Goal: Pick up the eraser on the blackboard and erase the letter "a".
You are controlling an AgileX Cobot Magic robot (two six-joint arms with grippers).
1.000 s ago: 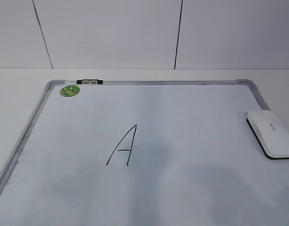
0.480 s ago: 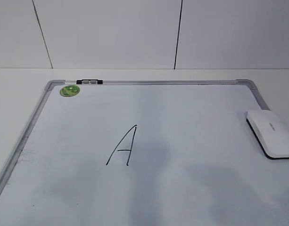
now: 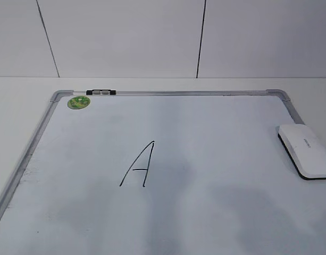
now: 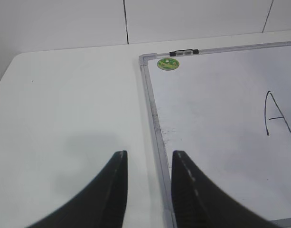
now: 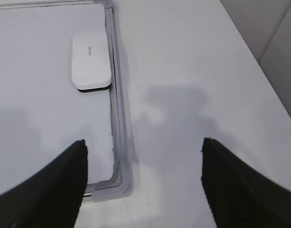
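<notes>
I see the blackboard [image 3: 216, 138] lying flat on the white table [image 4: 64, 95], with the eraser [image 3: 306, 151] resting at its right edge, touching the silver frame and untouched by either arm. A capital "A" [image 3: 139, 164] sits near the board's middle; I cannot find a lowercase "a" anywhere. A green magnet [image 3: 78, 102] sits in the far left corner beside a small black-and-silver clip [image 3: 100, 92]. My left gripper [image 4: 148, 164] hovers over the board's left frame, jaws a narrow gap apart, holding nothing. My right gripper [image 5: 143, 147] hangs near the board's near right corner, jaws spread wide, the eraser [image 5: 90, 59] well ahead.
</notes>
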